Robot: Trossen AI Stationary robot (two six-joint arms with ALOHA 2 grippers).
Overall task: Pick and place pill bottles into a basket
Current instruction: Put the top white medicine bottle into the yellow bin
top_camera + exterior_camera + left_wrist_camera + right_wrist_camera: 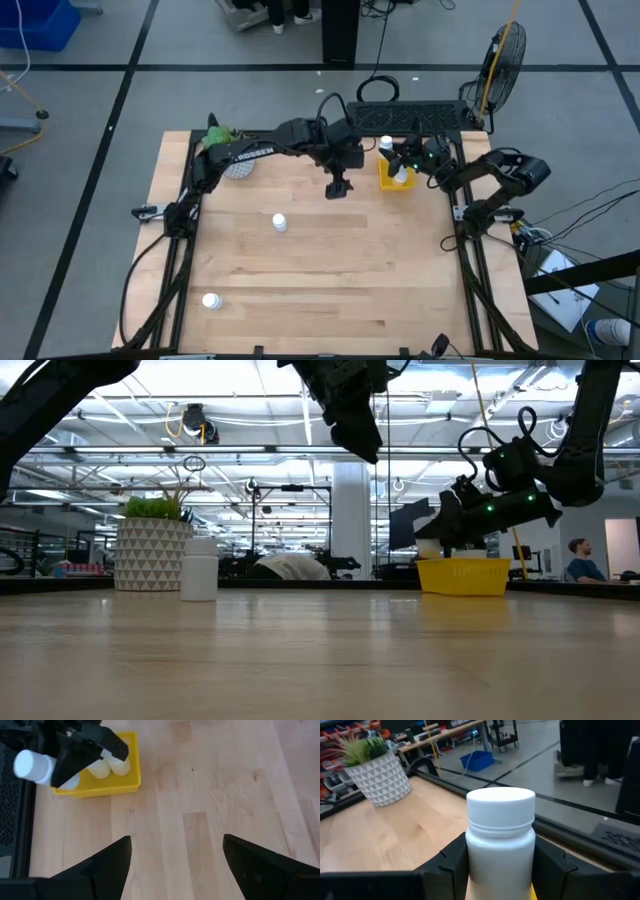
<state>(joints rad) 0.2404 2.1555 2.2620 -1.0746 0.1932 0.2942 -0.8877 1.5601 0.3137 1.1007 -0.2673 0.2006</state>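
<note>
Open workshop floor beyond; pale wooden tabletop (330,270), smooth, plank-jointed. Task partway, by the look of it.

Right gripper (398,158) pinching a bottle (500,840) just above the basket (385,183), fingers pressed to its sides. Bottle a plain white plastic cylinder, ribbed neck under a flat round cap.

Basket a shallow bright yellow tray, glossy, thin-walled; at least two white bottles already lying inside, under the right gripper. Exact count hard to tell.

Left gripper (338,188) beside the basket, raised off the table, fingers spread, nothing between them.

Left to fetch: one standing bottle (279,222) below and slightly left of that gripper, another (211,300) far off toward the near left corner.

White patterned plant pot (150,555) out by the left arm's base, not part of the job.
</note>
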